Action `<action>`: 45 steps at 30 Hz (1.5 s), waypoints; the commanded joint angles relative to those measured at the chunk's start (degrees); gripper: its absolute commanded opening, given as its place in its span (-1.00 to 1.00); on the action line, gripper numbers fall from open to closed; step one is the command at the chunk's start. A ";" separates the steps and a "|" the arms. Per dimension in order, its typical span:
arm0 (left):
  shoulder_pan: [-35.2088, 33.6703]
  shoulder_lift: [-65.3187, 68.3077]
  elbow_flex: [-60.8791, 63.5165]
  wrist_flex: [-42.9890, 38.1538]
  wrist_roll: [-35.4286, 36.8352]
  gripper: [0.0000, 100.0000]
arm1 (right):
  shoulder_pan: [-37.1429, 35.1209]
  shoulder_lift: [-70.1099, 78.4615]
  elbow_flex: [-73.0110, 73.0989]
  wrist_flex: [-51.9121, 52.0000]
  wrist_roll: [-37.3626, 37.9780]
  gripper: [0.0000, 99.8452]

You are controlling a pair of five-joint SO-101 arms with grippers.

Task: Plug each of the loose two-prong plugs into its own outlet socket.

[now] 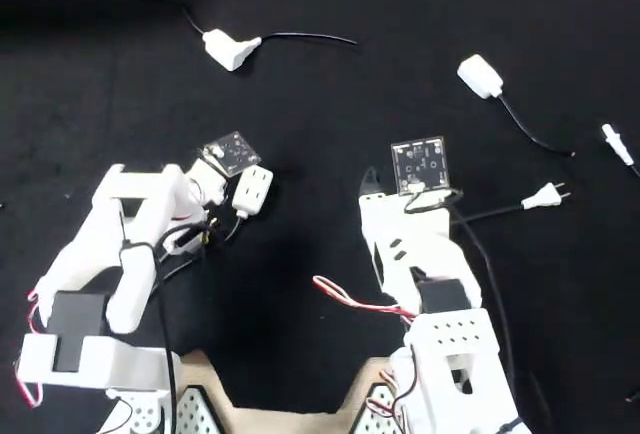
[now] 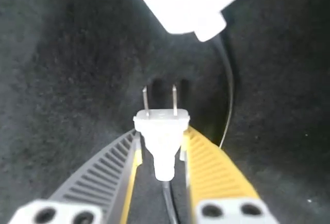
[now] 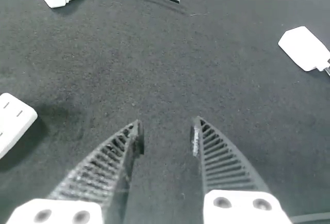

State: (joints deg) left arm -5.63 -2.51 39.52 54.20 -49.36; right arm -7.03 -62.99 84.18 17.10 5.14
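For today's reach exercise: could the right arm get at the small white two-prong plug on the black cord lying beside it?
Probably yes: the right gripper is open and empty, and only bare black table lies between it and the small white two-prong plug.

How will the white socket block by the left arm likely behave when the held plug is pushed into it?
The socket block looks small and lies loose on the black cloth, so it will probably slide rather than resist. Its thin trailing cable likely offers little anchoring.
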 commanded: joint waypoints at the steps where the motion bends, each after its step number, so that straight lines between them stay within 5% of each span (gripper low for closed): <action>1: -0.84 -3.43 -3.12 3.34 -0.35 -0.89 | -0.70 -0.40 -0.22 -1.14 0.35 -0.69; 8: 2.15 -11.43 -3.21 15.74 -3.34 -0.95 | -0.70 -0.40 -0.22 -1.14 0.35 -0.69; 15: 16.13 -26.73 -3.82 14.51 -1.76 -0.95 | -0.35 -0.84 -0.75 -0.62 0.35 -0.69; 24: 21.32 -37.98 8.31 -4.84 -0.44 -0.95 | 1.58 -0.92 -16.22 18.46 -0.18 -0.69; 29: 26.24 -46.24 16.57 -12.92 8.97 -0.95 | -3.25 -0.92 -19.56 19.43 -0.18 -0.69; 34: 28.97 -53.54 24.57 -24.35 10.55 -0.95 | -8.18 -0.92 -24.57 24.79 -0.18 -0.69; 45: 30.29 -40.79 31.34 -45.80 14.51 -0.95 | -10.81 -0.92 -26.15 26.64 -3.43 -0.70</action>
State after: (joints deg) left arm 24.09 -46.81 71.43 13.67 -36.18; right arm -16.53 -62.99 60.97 43.82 2.68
